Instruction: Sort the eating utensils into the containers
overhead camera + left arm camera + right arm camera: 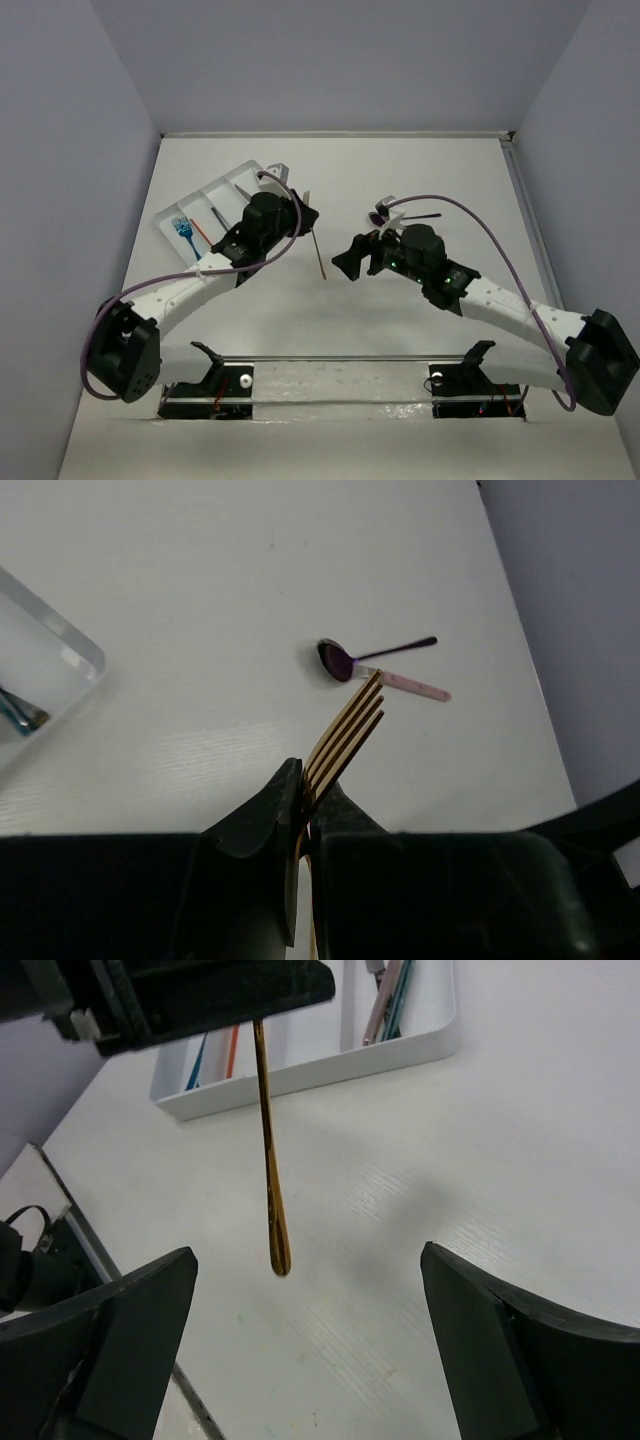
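White desk under grey walls, and the gold fork (318, 255) hangs above it, just right of the tray and near the middle of the desk. My left pincer (303, 213) is clenched on the fork below its tines, with the handle pointing down at the desk and clear of it. My right pincer (352, 260) is released, its fingers wide apart, near the middle of the desk and facing the dangling handle. I judge the sorting well along but not finished. This fork has yet to go in, and a purple spoon (381, 213) and a pink-handled piece (415, 685) lie touching each other on the bare desk toward the far edge, right of centre. The white tray (225, 185) sits slanted by the far-left corner. Its long compartments already hold a blue fork (183, 228), an orange piece (203, 230) and a dark grey one (218, 215). My right wrist view shows more slim handles in a further compartment, too cropped to name.
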